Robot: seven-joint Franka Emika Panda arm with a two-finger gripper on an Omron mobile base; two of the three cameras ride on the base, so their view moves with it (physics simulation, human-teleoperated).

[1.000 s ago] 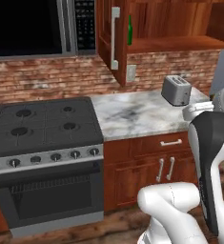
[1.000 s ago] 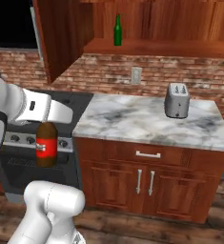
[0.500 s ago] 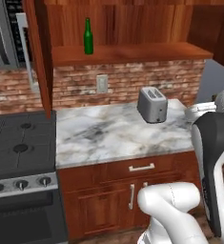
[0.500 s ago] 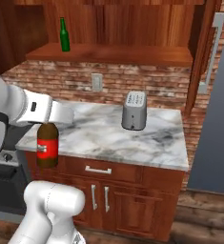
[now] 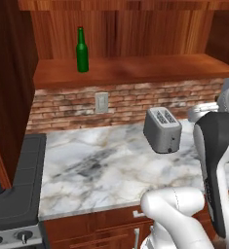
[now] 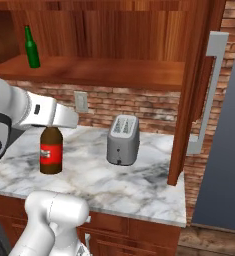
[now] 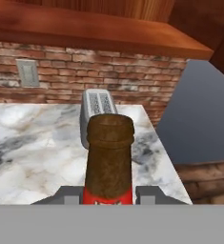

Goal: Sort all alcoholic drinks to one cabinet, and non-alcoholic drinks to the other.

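**Brown bottle held over the table**

Your pincer grips the brown bottle by its body, apparently just above the marble table. The green bottle stands upright on the open cabinet shelf; a toaster sits nearby.

Silver toaster upright on marble desk, near brick backsplash bearing wall outlet.
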